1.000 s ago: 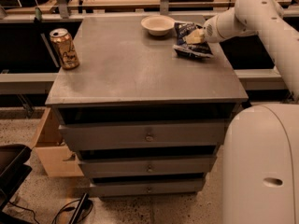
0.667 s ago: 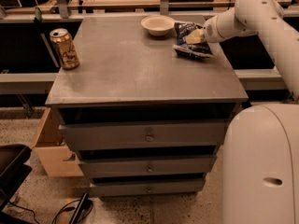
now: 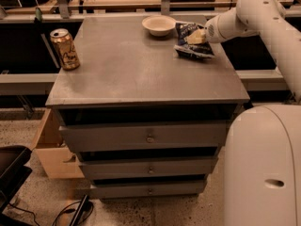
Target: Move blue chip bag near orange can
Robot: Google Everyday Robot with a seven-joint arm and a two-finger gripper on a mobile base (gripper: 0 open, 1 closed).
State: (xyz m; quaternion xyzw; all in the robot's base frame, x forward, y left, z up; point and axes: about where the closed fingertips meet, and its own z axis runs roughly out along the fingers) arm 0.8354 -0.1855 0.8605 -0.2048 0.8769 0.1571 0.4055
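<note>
The blue chip bag [image 3: 194, 45] lies crumpled at the back right of the grey cabinet top [image 3: 141, 74], just right of a white bowl. My gripper [image 3: 195, 36] comes in from the right on the white arm [image 3: 244, 15] and sits on the middle of the bag, touching it. The orange can [image 3: 65, 49] stands upright at the left edge of the top, far from the bag.
The white bowl [image 3: 159, 25] stands at the back, next to the bag's left side. The cabinet has three drawers [image 3: 149, 138] below. My white base [image 3: 263, 168] fills the lower right. A wooden box [image 3: 51, 149] and cables lie on the floor at left.
</note>
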